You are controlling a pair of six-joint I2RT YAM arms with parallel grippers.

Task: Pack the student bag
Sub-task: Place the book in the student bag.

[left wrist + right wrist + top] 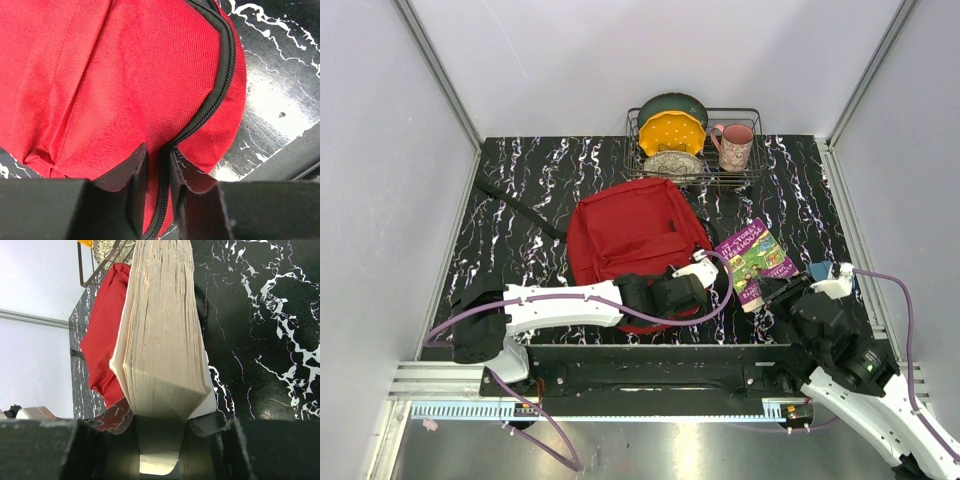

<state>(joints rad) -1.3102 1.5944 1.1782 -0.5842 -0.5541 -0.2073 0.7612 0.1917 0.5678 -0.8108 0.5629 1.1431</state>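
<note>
The student bag (630, 235), a red backpack, lies flat in the middle of the black marbled table, with its black zipper (220, 85) curving round the edge. My left gripper (692, 268) is at the bag's near right corner. In the left wrist view its jaws (157, 152) pinch the zipper band and a fold of red fabric. My right gripper (782, 288) is shut on a paperback book (755, 260) with a colourful cover, held just right of the bag. The right wrist view shows the book's page edges (162, 330) between the fingers, and the bag (102, 335) beyond on the left.
A wire dish rack (756, 172) at the back holds plates (672, 130) and a pink mug (735, 145). A black strap (525, 212) trails from the bag toward the back left. White walls close in the table on three sides.
</note>
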